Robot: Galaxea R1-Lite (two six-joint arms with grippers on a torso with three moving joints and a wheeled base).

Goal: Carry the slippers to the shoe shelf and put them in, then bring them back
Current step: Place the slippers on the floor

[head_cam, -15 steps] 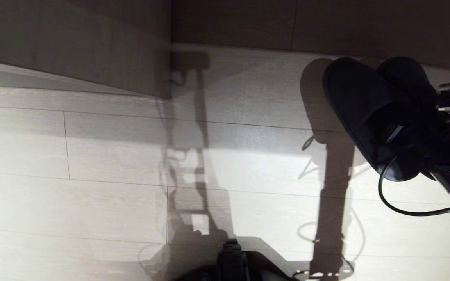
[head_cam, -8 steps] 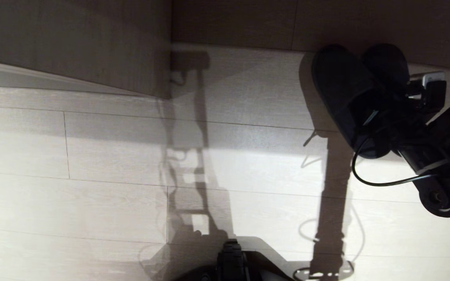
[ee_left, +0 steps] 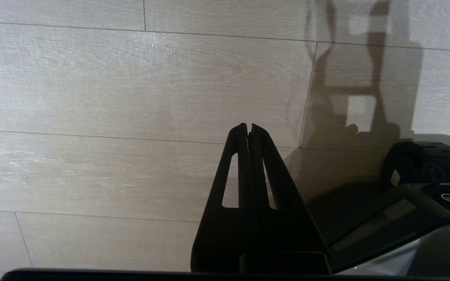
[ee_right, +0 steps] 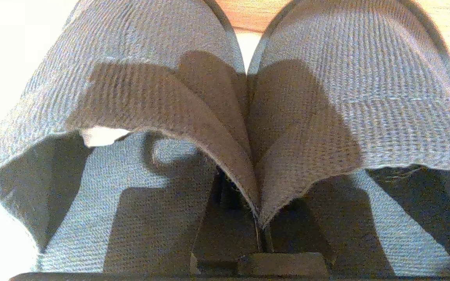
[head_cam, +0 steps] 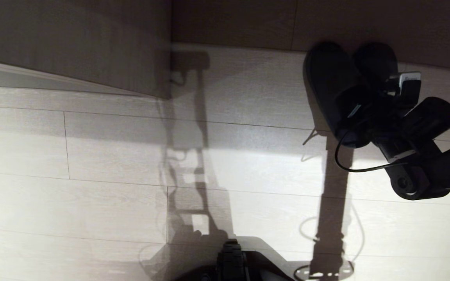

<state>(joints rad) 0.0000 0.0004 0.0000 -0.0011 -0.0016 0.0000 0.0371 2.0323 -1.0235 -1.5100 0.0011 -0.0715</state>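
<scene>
Right gripper (head_cam: 369,113) pinched tight on the slippers (head_cam: 342,89), holding both together by the inner edges of their toe bands; in the right wrist view the two bands (ee_right: 248,128) press against each other at the middle, squeezed between the closed fingers. Landmark: the upright wood-grain panel (head_cam: 92,43) with its front edge standing on the pale plank floor (head_cam: 111,156). The slippers lie well to the robot's right of that panel, toes pointing away from the robot toward the dark back panel (head_cam: 326,23) that runs along the far edge of the floor. Toe ends reach almost to the foot of that back panel. Cannot tell from the head view whether the soles rest on the floor or hang just above it; their shadow sits tight against them on the side nearer the upright panel. The right arm (head_cam: 424,156) comes in from the robot's right, farther from the upright panel than the slippers, with a black cable (head_cam: 350,166) looping below the wrist. Left gripper (ee_left: 249,130) parked over the floor beside the robot's base (ee_left: 424,171), fingers together, tips touching, holding nothing. Long shadows of the robot's frame fall across the planks between the base and the upright panel's front edge.
</scene>
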